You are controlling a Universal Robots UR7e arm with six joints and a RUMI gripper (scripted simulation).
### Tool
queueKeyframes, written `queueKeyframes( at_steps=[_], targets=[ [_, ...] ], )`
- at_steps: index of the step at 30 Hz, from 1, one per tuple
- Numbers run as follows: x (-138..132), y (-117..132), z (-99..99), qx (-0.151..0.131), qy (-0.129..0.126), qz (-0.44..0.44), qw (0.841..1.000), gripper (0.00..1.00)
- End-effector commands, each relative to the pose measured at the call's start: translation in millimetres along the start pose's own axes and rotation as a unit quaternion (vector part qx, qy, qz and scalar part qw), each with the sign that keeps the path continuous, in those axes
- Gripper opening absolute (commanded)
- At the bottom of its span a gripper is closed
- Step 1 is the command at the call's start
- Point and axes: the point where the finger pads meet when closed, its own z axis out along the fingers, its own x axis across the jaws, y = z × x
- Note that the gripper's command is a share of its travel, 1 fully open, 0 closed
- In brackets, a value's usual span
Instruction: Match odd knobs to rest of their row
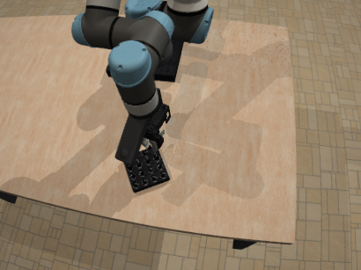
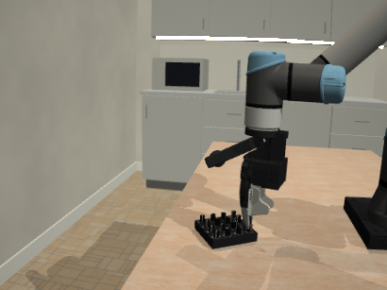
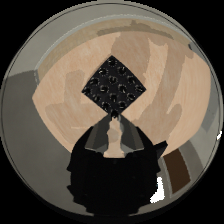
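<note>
A small black square knob box [image 1: 148, 171], studded with short dark knobs, sits near the front edge of a pale wood-grain table [image 1: 53, 113], with bare tabletop stretching left and right. The dark two-jaw gripper [image 2: 247, 220] points straight down at the box's corner, its jaws pinched nearly together on one knob [image 3: 114, 114].
</note>
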Motion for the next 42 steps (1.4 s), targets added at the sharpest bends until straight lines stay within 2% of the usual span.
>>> queueKeyframes(
  at_steps=[1, 23, 29, 42],
  targets=[
    [0, 0, 0.6, -0.001, 0.001, 0.0, 1.0, 0.11],
    [0, -1, -1.0, 0.0, 0.0, 0.0, 1.0, 0.11],
    [-1, -2, -7.2, 0.001, 0.0, 0.0, 1.0, 0.11],
    [0, -2, -38.3, 0.001, 0.0, 0.0, 1.0, 0.11]
  ],
)
